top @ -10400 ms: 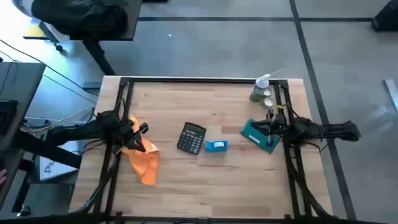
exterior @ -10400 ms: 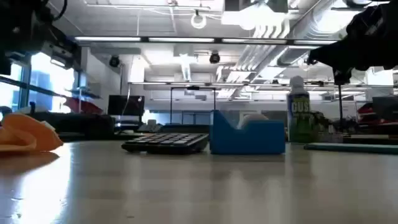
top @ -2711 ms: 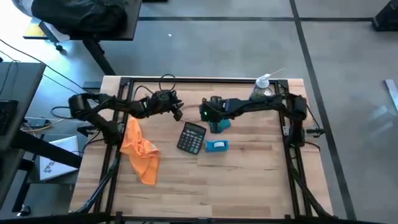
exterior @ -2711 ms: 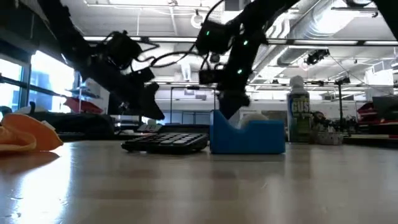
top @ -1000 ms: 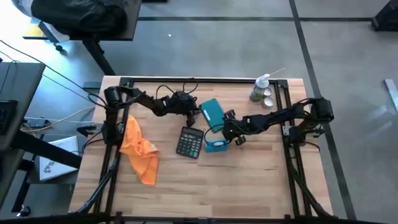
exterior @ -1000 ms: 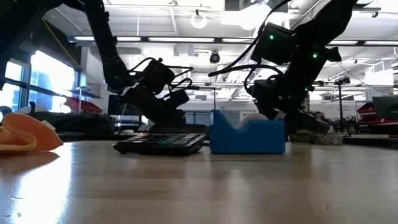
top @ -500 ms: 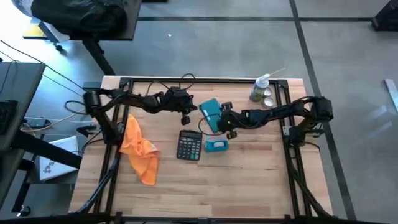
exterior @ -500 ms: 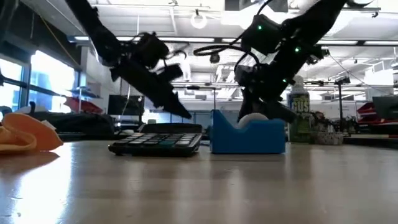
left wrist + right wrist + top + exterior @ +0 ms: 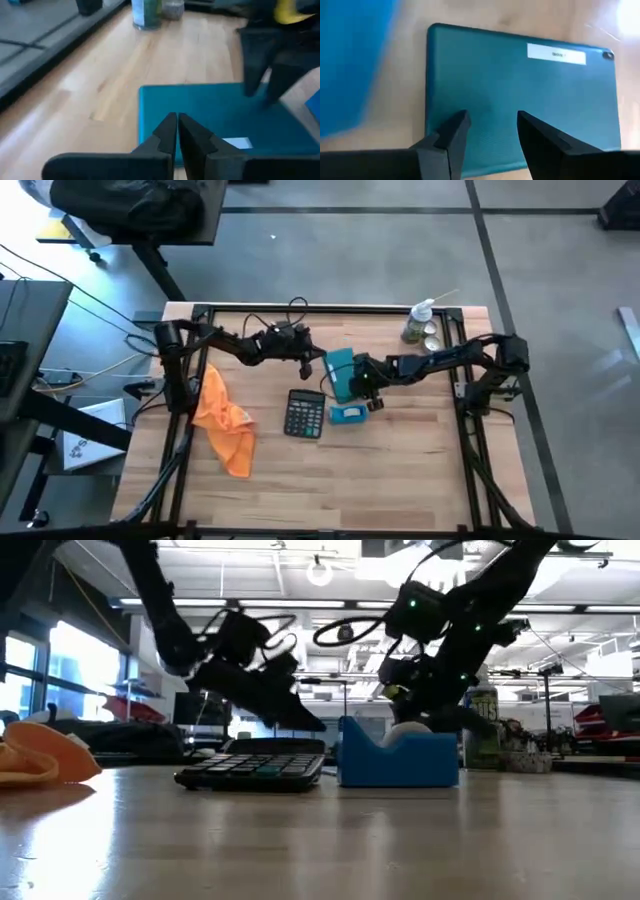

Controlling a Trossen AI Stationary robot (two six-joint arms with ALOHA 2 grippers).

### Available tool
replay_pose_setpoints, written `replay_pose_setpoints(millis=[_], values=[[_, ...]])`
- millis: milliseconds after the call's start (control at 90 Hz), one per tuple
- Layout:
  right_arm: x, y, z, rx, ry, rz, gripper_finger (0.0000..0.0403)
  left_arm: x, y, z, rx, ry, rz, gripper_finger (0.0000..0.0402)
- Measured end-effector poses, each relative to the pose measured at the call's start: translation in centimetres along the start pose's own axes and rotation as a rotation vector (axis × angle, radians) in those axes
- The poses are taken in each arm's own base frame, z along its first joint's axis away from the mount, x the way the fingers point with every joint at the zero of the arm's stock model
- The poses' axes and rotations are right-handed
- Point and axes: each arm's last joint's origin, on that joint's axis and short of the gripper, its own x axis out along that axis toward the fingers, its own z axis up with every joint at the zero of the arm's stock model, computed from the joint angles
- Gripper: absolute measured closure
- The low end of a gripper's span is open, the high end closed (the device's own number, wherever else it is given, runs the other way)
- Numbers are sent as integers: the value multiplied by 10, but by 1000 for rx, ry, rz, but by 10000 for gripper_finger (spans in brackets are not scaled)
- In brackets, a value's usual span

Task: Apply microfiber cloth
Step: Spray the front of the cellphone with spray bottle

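**Cloth untouched while both claws crowd the tablet**

Your microfiber cloth (image 9: 224, 420) lies crumpled on the table's (image 9: 400, 470) left side, near the left arm's base, well apart from both claws. It sits just where it lay ten seconds ago; nothing has lifted or shifted it. In the low view it shows as an orange heap at the far left edge (image 9: 40, 762).

What has changed is everything around it. The black calculator (image 9: 304, 414) now lies a little nearer the front edge than it did a few seconds back, and the teal tablet (image 9: 340, 373), which began at the right side under the right arm, now rests face down in the middle of the table, just behind the small blue box (image 9: 347, 414).

Your left claw (image 9: 313, 366) hangs at the tablet's left edge, fingers pressed together with only a slit between them. Your right claw (image 9: 366, 387) sits low over the tablet's right side, fingers spread, nothing between them.

Read it this way: the tablet has been brought in as the surface to wipe, so the cloth step itself has not begun. Your left arm is the closer one to the cloth; it would need to swing back leftward and spread its fingers to gather the fabric.
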Motion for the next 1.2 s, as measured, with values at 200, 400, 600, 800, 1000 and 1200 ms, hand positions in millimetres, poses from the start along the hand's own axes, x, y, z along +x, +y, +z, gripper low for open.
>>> replay_pose_setpoints(millis=[200, 400, 600, 800, 1000, 1200], values=[[-9, 19, 7, -15, 23, 19, 257, 23, -8, -5, 14, 39, -6, 401], [-31, 26, 12, 11, -3, -10, 257, 35, -9, -9, 18, 85, 75, 401], [-42, 30, 9, 55, 43, -18, 257, 44, -19, -2, 59, 125, 92, 401], [-43, 29, 8, 88, 54, -25, 257, 58, -31, 25, 76, 249, 65, 401], [-43, 32, 3, 137, 105, -8, 257, 63, -31, 44, 37, 248, 69, 401], [-44, 41, 0, 151, 158, 60, 257, 68, -26, 37, 21, 259, 119, 401]])
